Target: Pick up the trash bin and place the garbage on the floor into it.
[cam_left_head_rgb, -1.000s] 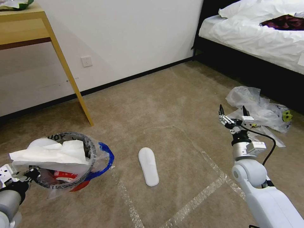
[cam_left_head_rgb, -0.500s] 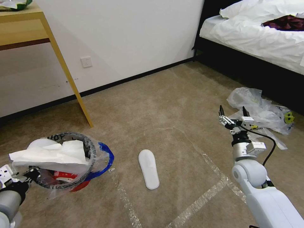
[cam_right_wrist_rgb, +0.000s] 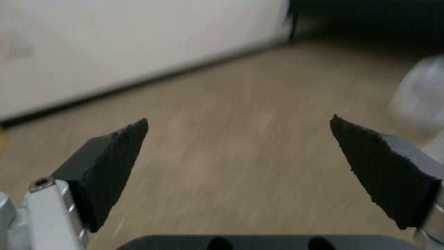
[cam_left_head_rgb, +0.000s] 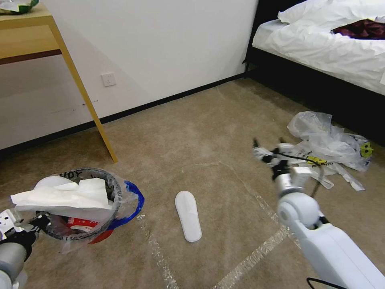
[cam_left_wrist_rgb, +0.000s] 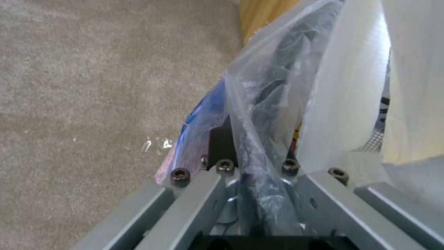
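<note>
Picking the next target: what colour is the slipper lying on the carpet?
Plain white slipper, clearest in the head view.

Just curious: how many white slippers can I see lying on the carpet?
1: the slipper lies on the floor between the trash bin and right gripper. Others may be hidden.

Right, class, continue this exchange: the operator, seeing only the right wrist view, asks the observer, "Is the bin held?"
Observer: Yes, the left claw is clamped on the trash bin rim.
Operator: What's in it?
Observer: White paper lies across its top.
Operator: Any litter near my arm?
Observer: A white slipper lies on the carpet between the bin and the open right claw.
</note>
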Robot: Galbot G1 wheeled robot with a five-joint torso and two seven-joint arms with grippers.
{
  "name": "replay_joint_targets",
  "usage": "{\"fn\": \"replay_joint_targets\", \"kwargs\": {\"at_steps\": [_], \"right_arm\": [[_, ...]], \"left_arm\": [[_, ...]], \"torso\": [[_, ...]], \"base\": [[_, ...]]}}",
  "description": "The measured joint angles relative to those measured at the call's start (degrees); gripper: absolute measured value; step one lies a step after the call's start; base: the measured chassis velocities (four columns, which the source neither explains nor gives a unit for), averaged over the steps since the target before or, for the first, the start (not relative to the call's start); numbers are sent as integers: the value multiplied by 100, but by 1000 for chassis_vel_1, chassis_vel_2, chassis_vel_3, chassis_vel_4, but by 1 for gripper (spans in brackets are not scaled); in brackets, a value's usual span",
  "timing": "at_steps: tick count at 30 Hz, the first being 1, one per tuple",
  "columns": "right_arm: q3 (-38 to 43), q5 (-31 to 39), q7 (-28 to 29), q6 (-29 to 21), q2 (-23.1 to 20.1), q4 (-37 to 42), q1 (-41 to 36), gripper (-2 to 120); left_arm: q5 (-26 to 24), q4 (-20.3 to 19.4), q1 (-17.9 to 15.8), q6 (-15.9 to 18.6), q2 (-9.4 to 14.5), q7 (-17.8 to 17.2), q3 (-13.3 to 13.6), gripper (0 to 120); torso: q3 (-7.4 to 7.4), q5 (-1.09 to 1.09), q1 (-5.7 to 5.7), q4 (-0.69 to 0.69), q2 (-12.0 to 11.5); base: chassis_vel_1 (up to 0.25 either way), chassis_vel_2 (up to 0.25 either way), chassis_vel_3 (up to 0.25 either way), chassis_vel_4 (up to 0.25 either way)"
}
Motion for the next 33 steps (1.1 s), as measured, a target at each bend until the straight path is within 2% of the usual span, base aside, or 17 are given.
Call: {"fn": "replay_joint_targets", "kwargs": {"at_steps": [1, 2, 4, 15, 18, 25, 33], "right_arm": [[-131, 306, 110, -299, -4, 12, 101, 100], [-131, 306, 110, -299, -4, 12, 101, 100], [-481, 1127, 361, -1079, -81, 52, 424, 100], [-1568, 1839, 246, -2016, -185, -76, 1167, 100], [-1963, 2238, 439, -2629, -6, -415, 1474, 100], [-2309, 2346, 483, -2890, 141, -832, 1609, 100], [-2925, 2211, 593, -2899, 330, -1120, 1634, 100]], "left_arm": [[2, -5, 5, 0, 3, 0, 10, 1], [2, -5, 5, 0, 3, 0, 10, 1], [16, 1, -27, 0, 62, -2, 100, 1], [93, 20, -49, 2, 27, -7, 181, 1], [166, 90, -97, 2, 8, -7, 272, 1], [180, 157, -104, 2, 5, -6, 185, 1], [182, 202, -101, 2, -36, -4, 92, 1]], "torso": [[0, 2, 0, 1, 0], [0, 2, 0, 1, 0], [0, 0, 0, -4, 0], [0, 1, 0, -1, 0], [0, 1, 0, -1, 0], [0, 1, 0, -1, 0], [-1, 1, 0, -1, 0]], "base": [[0, 0, 0, 0], [0, 0, 0, 0], [0, 0, 0, 0], [0, 0, 0, 0], [0, 0, 0, 0], [0, 0, 0, 0], [0, 0, 0, 0]]}}
